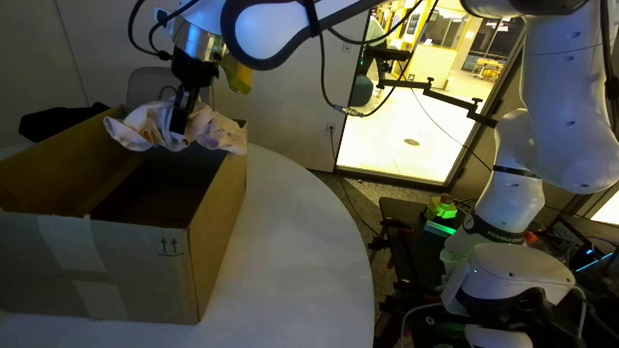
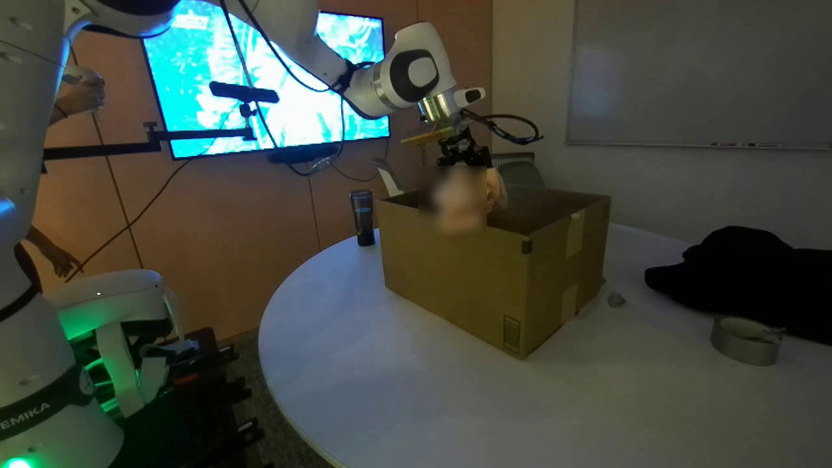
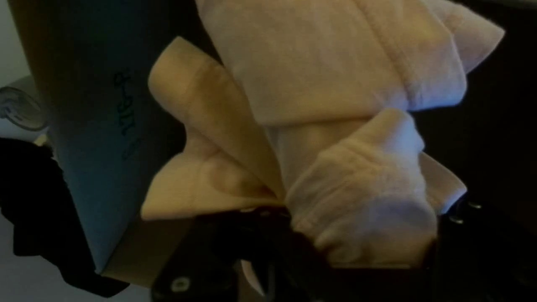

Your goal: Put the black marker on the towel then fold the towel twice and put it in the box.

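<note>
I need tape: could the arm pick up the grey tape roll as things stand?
Probably not: the gripper is shut on the towel over the cardboard box, while the tape roll lies outside on the table.

Round white table [image 2: 403,390]: dark tumbler [image 2: 363,218] near the edge, roll of grey tape [image 2: 741,348] just beside bunched black fabric [image 2: 754,276]. Behind, a lit flat-screen television [image 2: 296,110] and a whiteboard [image 2: 702,71].
</note>
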Available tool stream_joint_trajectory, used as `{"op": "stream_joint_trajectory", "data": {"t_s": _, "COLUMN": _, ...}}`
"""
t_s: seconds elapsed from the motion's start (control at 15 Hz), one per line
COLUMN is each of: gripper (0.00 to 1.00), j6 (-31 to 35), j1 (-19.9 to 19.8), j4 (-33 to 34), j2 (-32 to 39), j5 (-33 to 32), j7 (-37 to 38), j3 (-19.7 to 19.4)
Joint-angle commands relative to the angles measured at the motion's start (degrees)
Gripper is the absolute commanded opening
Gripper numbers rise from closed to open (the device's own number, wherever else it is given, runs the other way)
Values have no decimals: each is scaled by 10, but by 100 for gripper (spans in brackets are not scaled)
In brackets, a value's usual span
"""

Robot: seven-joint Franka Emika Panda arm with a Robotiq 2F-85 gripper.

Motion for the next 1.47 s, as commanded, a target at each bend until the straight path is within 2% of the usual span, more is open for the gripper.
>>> {"op": "stream_joint_trajectory", "data": {"t_s": 0.0, "gripper": 0, "j6": 51, "j1": 0, "j4": 40, "j2": 53, "j5": 20, "j7": 2, "j3": 4}}
{"op": "stream_joint_trajectory", "data": {"t_s": 0.33, "gripper": 0, "j6": 45, "j1": 4, "j4": 64, "j2": 109, "j5": 19, "j7": -10, "j3": 3}}
{"op": "stream_joint_trajectory", "data": {"t_s": 0.4, "gripper": 5, "j6": 40, "j1": 4, "j4": 68, "j2": 117, "j5": 17, "j7": -13, "j3": 3}}
{"op": "stream_joint_trajectory", "data": {"t_s": 0.47, "gripper": 26, "j6": 37, "j1": 4, "j4": 72, "j2": 122, "j5": 18, "j7": -14, "j3": 2}}
{"op": "stream_joint_trajectory", "data": {"t_s": 0.73, "gripper": 54, "j6": 26, "j1": -9, "j4": 73, "j2": 121, "j5": 26, "j7": -40, "j3": 13}}
{"op": "stream_joint_trajectory", "data": {"t_s": 1.13, "gripper": 98, "j6": 10, "j1": -16, "j4": 32, "j2": 54, "j5": 21, "j7": -54, "j3": 4}}
{"op": "stream_joint_trajectory", "data": {"t_s": 1.4, "gripper": 100, "j6": -69, "j1": -44, "j4": -23, "j2": -39, "j5": 42, "j7": -81, "j3": 7}}
